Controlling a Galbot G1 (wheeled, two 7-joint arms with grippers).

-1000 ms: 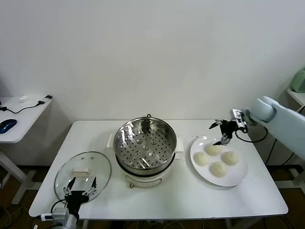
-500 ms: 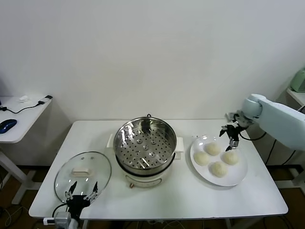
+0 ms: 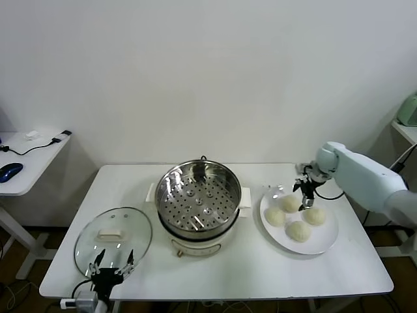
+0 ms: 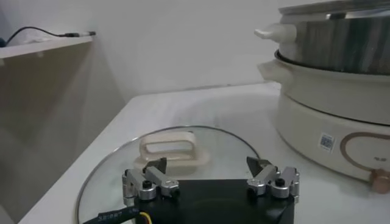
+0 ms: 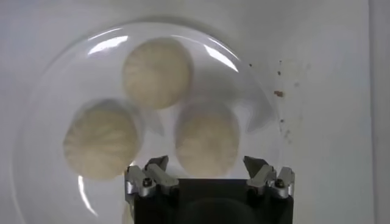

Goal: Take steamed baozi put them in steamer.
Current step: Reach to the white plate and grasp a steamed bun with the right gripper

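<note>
With its fingers spread wide, right gripper (image 3: pixel 305 197) hangs over the plate (image 3: pixel 319 244) near the worktop's right edge, presumably lining up on one of four baozi (image 3: pixel 290 203). Steamer (image 3: pixel 199 195) stands mid-worktop, uncovered and ready to receive them. Left gripper (image 3: pixel 109 267), fingers spread, idles by the lid (image 3: pixel 112 238). Steamer's label illegible.

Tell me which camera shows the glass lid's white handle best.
The left wrist view: the white handle stands close and side-on atop the glass lid. The head view shows it small, from above. The right wrist view shows none of it.
</note>
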